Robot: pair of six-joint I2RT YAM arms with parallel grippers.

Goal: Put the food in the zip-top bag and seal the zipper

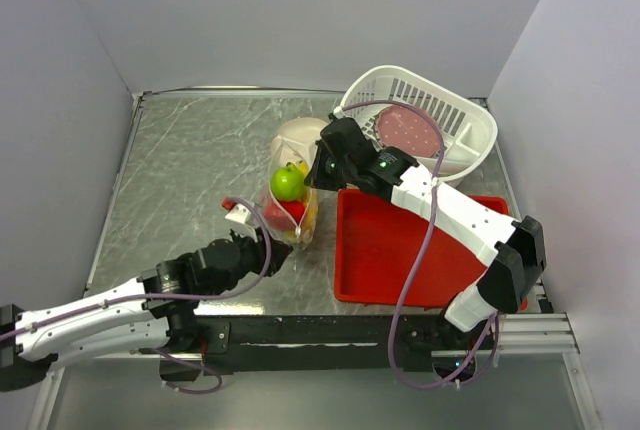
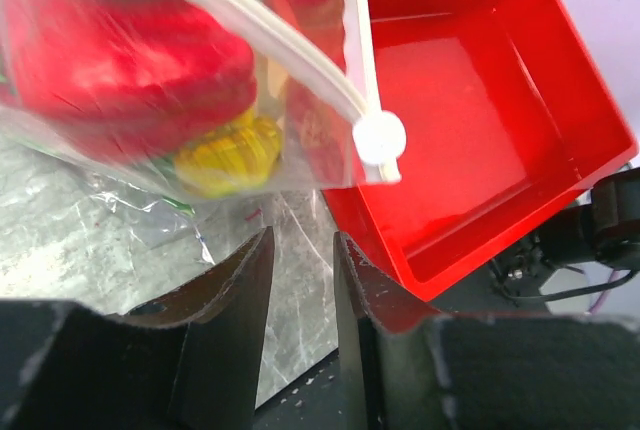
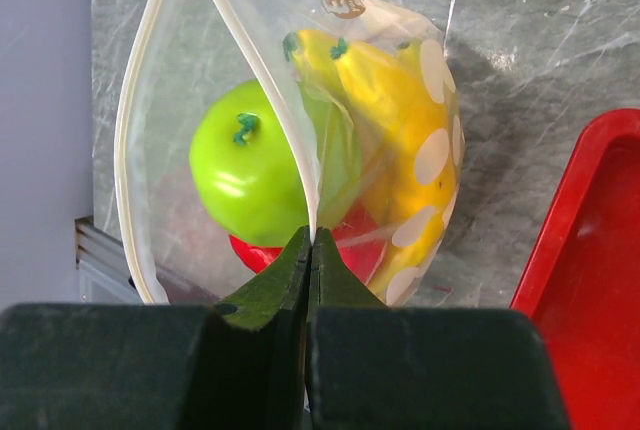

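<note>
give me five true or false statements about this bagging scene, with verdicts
1. The green apple sits inside the bag. True.
2. The right gripper is open, clear of the bag. False: it is shut on the bag's rim.
3. The bag's mouth is sealed. False: it gapes open.
4. The reddish disc lies in the white basket. True.
5. The banana lies in the white basket. False: it is in the bag.

- Top view: fixed high behind the arm bases, looking down over the whole desk (image 1: 190, 170).
- Left wrist view: low over the desk, very near the bag (image 2: 300, 100) and tray (image 2: 480, 110).
- Right wrist view: near, looking down into the bag's mouth.
- Shared by all three: bag, tray.
</note>
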